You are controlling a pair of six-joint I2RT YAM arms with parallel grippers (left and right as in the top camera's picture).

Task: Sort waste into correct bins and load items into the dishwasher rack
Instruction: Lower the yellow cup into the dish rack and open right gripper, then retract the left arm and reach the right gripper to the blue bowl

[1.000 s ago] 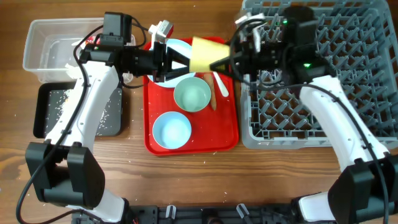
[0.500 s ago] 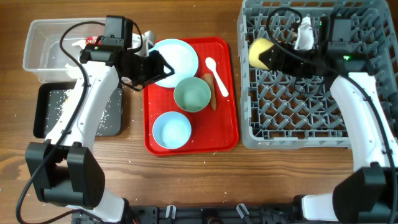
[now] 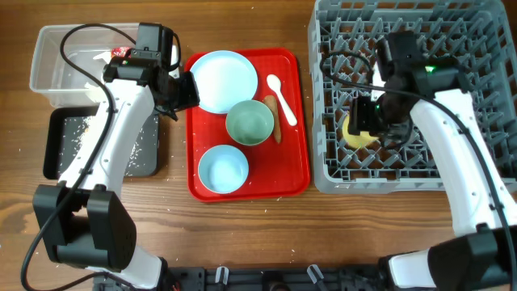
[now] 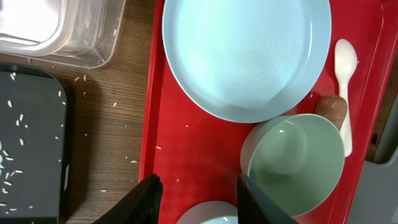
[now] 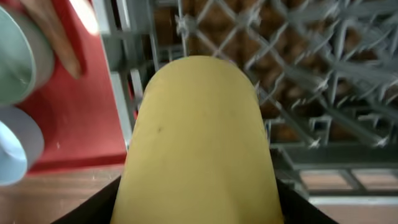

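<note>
L gripper (image 4: 200,198): gap btw fingers is free, w/ bare floor of the red rectangular plastic serving tray (image 4: 186,155) under it. Ahead, the pale blue round plate (image 4: 245,56) takes most of the tray width. The mint-green round bowl (image 4: 292,163) sits close off one finger, and the pale blue round bowl (image 3: 223,170) has its rim just below the tips. Other side: tray lip, then a free strip of wooden table (image 4: 118,106) before the clear rectangular plastic tub (image 4: 56,31) & black rectangular tray (image 4: 31,143).

R gripper (image 3: 359,128): jaw gap filled by the small yellow plastic cup (image 5: 199,143). Upright pegs of the grey plastic grid crate (image 5: 280,62) crowd around it, and the crate wall stands btw it & the red tray.
</note>
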